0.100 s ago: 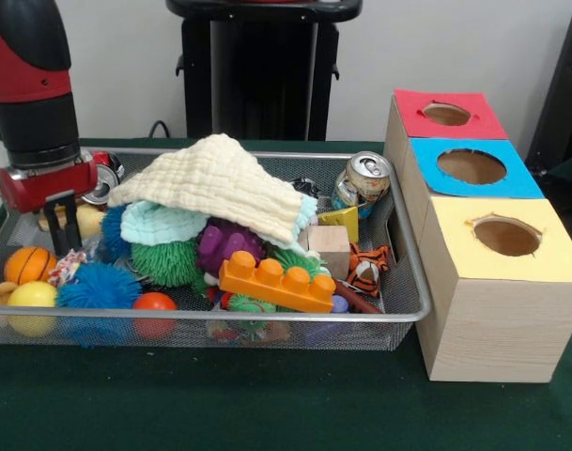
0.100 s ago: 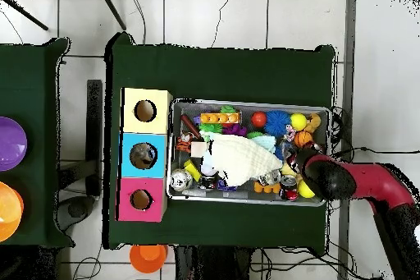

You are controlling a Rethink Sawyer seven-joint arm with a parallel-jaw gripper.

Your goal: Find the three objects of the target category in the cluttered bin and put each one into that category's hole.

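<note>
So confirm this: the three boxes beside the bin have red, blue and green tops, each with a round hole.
Not quite. The front view shows the third box has a yellow top, not green. The red box and blue box are as you said, each with a round hole, beside the bin.

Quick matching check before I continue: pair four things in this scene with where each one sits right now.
Things:
1. cream cloth
2. orange block
3. soda can
4. gripper

Places:
A. bin corner nearest the red-topped box
B. draped over the top of the toy pile
C. bin end farthest from the boxes
D. against the bin's front wall, near the middle

Pairs: 1-B, 2-D, 3-A, 4-C
</note>
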